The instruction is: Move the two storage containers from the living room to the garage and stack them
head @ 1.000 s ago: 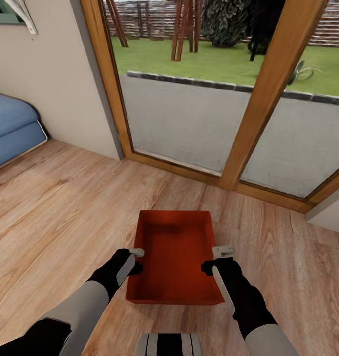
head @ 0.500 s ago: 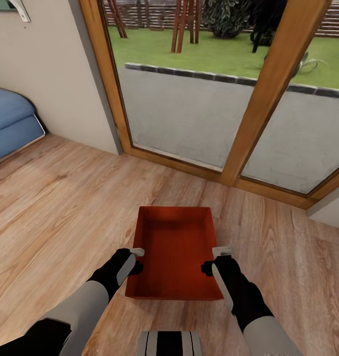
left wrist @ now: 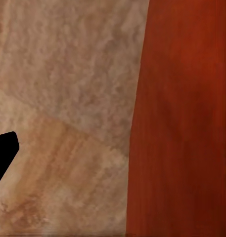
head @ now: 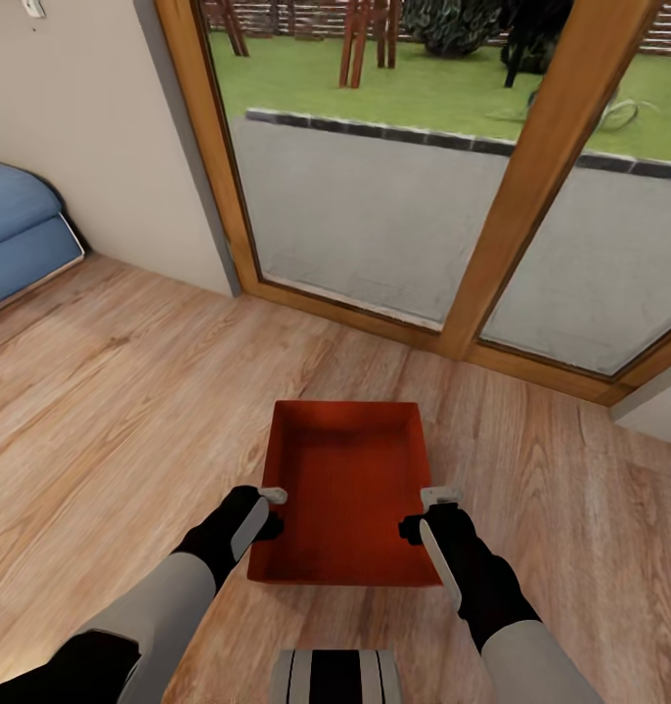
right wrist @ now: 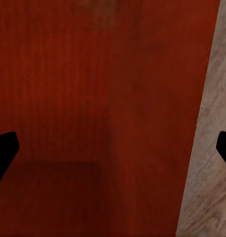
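One orange-red storage container (head: pixel 347 489) lies lengthwise in front of me on the light wood plank floor (head: pixel 111 391) of the living room. My left gripper (head: pixel 274 496) is at its left long wall and my right gripper (head: pixel 440 496) at its right long wall, both about halfway along. In the right wrist view the two dark fingertips stand far apart, open, astride the container (right wrist: pixel 93 89) wall. The left wrist view shows one dark fingertip (left wrist: pixel 4 155) over the planks beside the container (left wrist: pixel 182 118); the other finger is hidden.
Wood-framed glass doors (head: pixel 502 215) stand just beyond the container, with a paved yard and lawn outside. A blue sofa (head: pixel 18 235) is at the far left against a beige wall (head: pixel 91 127). Open plank floor lies on both sides.
The whole view has shifted, so the camera moved. The container and floor drifted slightly up the picture while both grippers kept their place, now sitting a little nearer the container's near end.
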`<state>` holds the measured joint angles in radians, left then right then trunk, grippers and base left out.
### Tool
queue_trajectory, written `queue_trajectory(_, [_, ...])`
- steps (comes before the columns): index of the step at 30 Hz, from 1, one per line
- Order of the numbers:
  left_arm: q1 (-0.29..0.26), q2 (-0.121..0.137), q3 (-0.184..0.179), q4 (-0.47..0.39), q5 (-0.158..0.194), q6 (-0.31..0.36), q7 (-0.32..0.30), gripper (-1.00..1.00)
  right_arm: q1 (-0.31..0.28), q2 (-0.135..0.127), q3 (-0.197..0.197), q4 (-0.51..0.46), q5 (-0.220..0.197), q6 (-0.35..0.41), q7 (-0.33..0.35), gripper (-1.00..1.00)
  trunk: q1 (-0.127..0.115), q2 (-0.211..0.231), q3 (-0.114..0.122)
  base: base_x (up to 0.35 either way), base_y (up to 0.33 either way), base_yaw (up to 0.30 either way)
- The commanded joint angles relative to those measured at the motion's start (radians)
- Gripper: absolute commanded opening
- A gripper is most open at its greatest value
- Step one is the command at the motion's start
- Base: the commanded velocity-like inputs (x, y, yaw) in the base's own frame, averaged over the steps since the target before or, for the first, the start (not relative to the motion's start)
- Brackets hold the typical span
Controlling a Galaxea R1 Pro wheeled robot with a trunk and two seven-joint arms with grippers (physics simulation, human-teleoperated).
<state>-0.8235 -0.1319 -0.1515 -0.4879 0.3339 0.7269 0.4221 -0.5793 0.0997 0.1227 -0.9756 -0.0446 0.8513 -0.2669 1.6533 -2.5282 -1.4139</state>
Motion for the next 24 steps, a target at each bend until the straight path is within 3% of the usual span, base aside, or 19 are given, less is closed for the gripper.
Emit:
queue_trajectory(1, [0.001,0.000,0.001,0.037,0.015,-0.060,0.000,1.00,0.000,0.000,0.000,0.000,0.000,0.000,0.000,1.00,0.001,0.000,-0.004,0.000,0.000,0.000])
queue_trajectory(4, [0.001,0.000,0.001,0.038,0.014,-0.060,0.001,1.00,0.000,0.000,0.000,0.000,0.000,0.000,0.000,1.00,0.002,-0.001,-0.016,0.000,0.000,0.000])
queue_trajectory(22, [0.001,-0.001,0.000,0.035,0.014,-0.062,0.007,1.00,0.000,0.000,0.000,0.000,0.000,0.000,0.000,1.00,0.002,-0.001,-0.016,0.000,0.000,0.000])
queue_trajectory(24, [0.001,0.002,0.000,-0.006,0.013,-0.065,0.008,1.00,0.000,0.000,0.000,0.000,0.000,0.000,0.000,1.00,0.002,-0.001,-0.016,0.000,0.000,0.000])
